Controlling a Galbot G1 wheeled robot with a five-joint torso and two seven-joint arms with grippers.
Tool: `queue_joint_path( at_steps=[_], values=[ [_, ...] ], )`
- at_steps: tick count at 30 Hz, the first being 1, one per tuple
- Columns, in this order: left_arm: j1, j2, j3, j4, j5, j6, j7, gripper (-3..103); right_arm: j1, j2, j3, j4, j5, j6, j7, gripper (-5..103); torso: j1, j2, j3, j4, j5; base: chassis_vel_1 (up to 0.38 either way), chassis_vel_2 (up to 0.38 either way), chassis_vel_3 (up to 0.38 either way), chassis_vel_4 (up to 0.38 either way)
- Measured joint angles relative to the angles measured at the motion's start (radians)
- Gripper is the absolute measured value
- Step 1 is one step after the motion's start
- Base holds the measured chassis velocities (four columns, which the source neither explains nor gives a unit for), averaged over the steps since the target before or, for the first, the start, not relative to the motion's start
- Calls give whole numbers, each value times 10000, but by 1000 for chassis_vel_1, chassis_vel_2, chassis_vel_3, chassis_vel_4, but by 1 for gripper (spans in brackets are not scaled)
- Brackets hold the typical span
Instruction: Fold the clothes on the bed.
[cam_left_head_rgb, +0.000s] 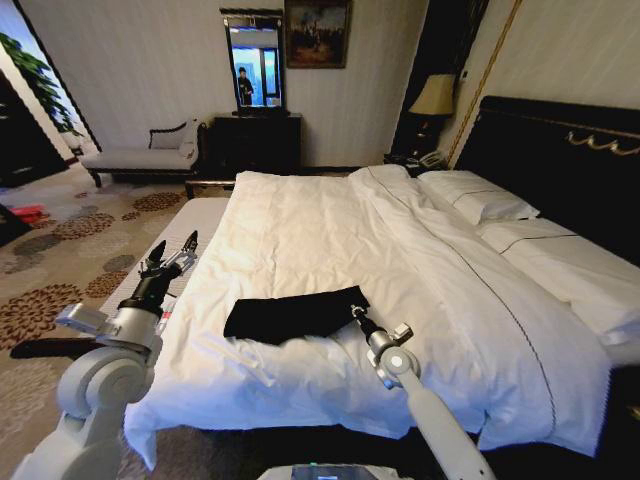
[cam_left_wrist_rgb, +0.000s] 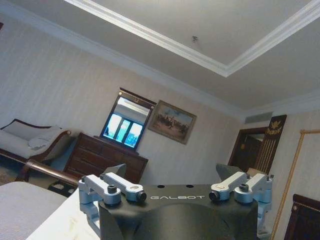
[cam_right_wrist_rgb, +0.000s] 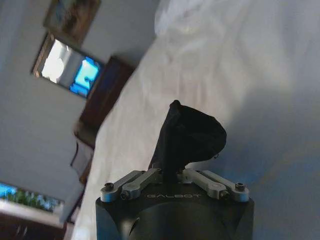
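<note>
Right gripper (cam_right_wrist_rgb: 172, 172): lower centre of the head view, at the near right end of the shirt (cam_left_head_rgb: 295, 313); fingers drawn together on a bunched corner of black cloth, which stands up in a peak above the jaws in the right wrist view. Shirt: a dark, flattened band lying across the near part of the bed (cam_left_head_rgb: 330, 230), lower centre of the head view, on white duvet; lettering not visible. Left gripper (cam_left_head_rgb: 170, 257): left of the head view, raised off the bed's near left edge, well apart from the shirt; fingers spread, holding nothing. Risks, as judged: the pinch takes only a small wad, so a quick pull may let soft cloth slip free; the jaws may have caught duvet beneath, dragging bedding with the fold; with the far end unheld by the left gripper, the whole shirt may slide instead of folding, leaving a crooked or rumpled result near the bed's edge.
</note>
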Motion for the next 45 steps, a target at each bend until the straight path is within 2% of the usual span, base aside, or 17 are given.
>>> queue_joint_path(
  at_steps=[4, 8, 12, 16, 18, 20, 23, 26, 29, 39, 45],
  values=[
    [-24, -25, 9, 13, 6, -6, 6, 100, -232, -124, 433, 254, 101, 64, 0, 3, 0, -1, 0, -4, 0, 0, 0, 0, 0],
    [-72, -81, 19, 2, 7, -19, 10, 100, -683, -540, 1166, 499, 263, 131, -46, 3, 0, 0, 0, -5, 0, 0, 0, 0, 0],
    [-116, -108, 19, -41, -31, -22, 10, 100, -688, -663, 1205, 392, 78, 291, -150, 3, -1, 0, 0, -3, 0, 0, 0, 0, 0],
    [-165, -125, -12, -132, -209, -25, -54, 100, -447, -586, 731, 293, -410, 695, -485, 3, 0, -1, 0, -3, 1, 0, 0, 0, 0],
    [-180, -142, -39, -239, -396, -26, -140, 100, -164, -439, 174, 157, -1156, 1174, -906, 3, 0, 0, 1, 1, -5, 0, 0, 0, 0],
    [-179, -149, -43, -271, -425, -26, -154, 100, -90, -372, -34, 87, -1518, 1319, -1069, 3, 0, 0, 0, 2, -1, 0, 0, 0, 0],
    [-83, -157, -76, -375, -447, -26, -189, 100, 291, -165, -778, -49, -2623, 1749, -1791, 3, 0, 0, 1, 0, -3, 0, 0, 0, 0],
    [-32, -157, -116, -395, -447, -25, -195, 100, 471, -128, -1124, -117, -2910, 1865, -2043, 3, 0, 0, 1, 0, -1, 0, 0, 0, 0],
    [40, -143, -183, -386, -443, -26, -204, 100, 900, -132, -2056, -578, -3694, 2065, -2467, 3, 0, 0, 1, 0, -3, 0, 0, 0, 0],
    [-63, -240, -58, -153, -296, -21, -206, 100, 1558, 305, -3560, -1618, -4761, 2351, -3041, 3, 0, 0, 1, -1, -3, 0, 0, 0, 0],
    [-86, -284, -19, -128, -258, -7, -206, 100, 1660, 530, -3932, -2064, -5174, 2504, -3136, 3, 0, 0, 1, -2, -1, 0, 0, 0, 0]
  ],
)
